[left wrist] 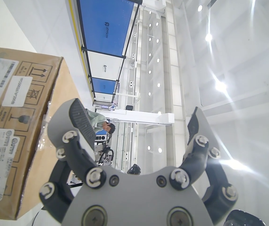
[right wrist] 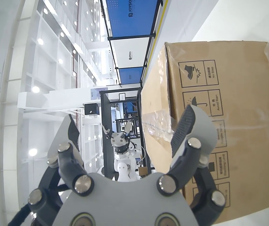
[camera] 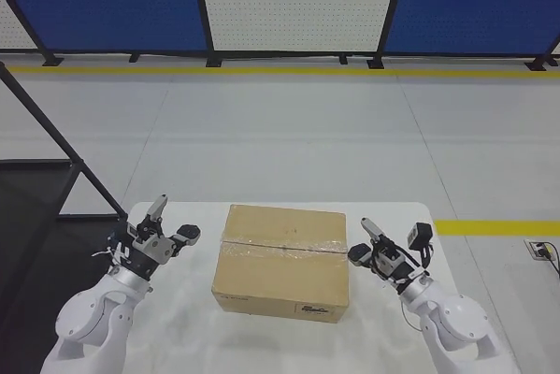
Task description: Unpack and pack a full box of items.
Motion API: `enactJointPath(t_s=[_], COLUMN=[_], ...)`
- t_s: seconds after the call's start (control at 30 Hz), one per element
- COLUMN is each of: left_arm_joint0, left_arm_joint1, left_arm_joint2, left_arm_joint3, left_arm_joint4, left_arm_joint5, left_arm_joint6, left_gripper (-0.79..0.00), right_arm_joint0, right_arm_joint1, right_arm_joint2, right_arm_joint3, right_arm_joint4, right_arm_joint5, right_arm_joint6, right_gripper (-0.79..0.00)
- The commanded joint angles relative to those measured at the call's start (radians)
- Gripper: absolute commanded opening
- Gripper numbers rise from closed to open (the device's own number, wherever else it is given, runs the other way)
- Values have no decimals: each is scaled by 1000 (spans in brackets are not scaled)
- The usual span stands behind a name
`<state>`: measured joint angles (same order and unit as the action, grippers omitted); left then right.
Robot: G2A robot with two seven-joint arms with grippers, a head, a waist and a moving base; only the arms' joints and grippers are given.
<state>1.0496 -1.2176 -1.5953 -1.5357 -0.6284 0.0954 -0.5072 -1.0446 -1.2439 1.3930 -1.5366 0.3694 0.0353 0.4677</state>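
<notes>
A brown cardboard box [camera: 281, 262] stands in the middle of the white table [camera: 186, 327], its top flaps closed and sealed by clear tape along the centre seam. My left gripper [camera: 170, 225] is beside the box's left side, open, with nothing between its fingers [left wrist: 82, 121]. The box's labelled side [left wrist: 19, 118] shows close by in the left wrist view. My right gripper [camera: 364, 239] is beside the box's right side, open and empty too. The printed side of the box [right wrist: 219, 123] is next to one of its fingers [right wrist: 186, 128].
A black metal frame [camera: 46, 122] stands off the table's left edge. Blue and white partition panels [camera: 289, 23] line the far floor behind a yellow line. A strip of bare table runs in front of the box.
</notes>
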Motion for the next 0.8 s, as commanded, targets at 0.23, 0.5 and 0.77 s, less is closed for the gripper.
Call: enactJointPath(t_s=[0.23,0.5,0.77], left_arm_joint0=[27,73,73], left_arm_joint1=[-2,-8,-8], left_arm_joint2=[-30,-58,-58], left_arm_joint3=[-4,-28,-28], left_arm_joint4=[-80,-181,-181], left_arm_joint5=[-52,-104,-104], left_arm_joint6=[37,84,84], left_gripper=[0,0,0], right_arm_joint0=[73,160,159], right_arm_joint1=[-11,-27,-27], right_arm_joint2=[-110,-213,-220], right_arm_joint3=[-102,-74,-77], right_arm_joint4=[-69,-86,-98], right_arm_joint5=[40,89,91], right_arm_joint6=[23,48,49], right_gripper=[0,0,0])
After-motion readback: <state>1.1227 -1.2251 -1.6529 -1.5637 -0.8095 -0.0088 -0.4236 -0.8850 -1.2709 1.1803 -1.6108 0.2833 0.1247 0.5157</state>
